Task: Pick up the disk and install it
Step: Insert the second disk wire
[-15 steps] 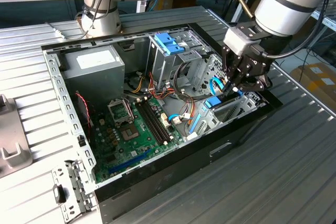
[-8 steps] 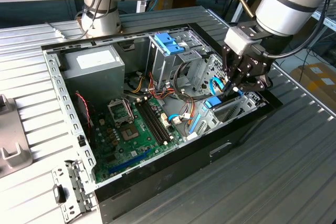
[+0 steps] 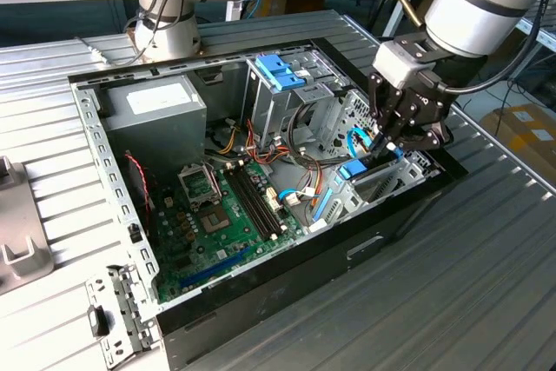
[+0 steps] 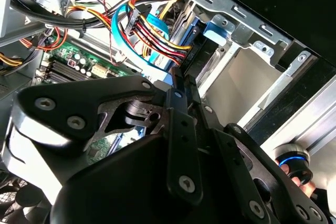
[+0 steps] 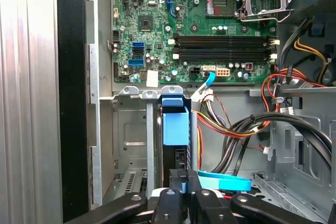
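While the disk [image 5: 175, 129] stands edgewise in its bay, the end effector [image 5: 187, 178] is shut right at its top.

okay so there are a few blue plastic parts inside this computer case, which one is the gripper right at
The blue rail of the disk standing in the drive bay by the case's front edge: the gripper is directly above it. The other, the blue latch, sits atop the metal cage further back, apart from the gripper.
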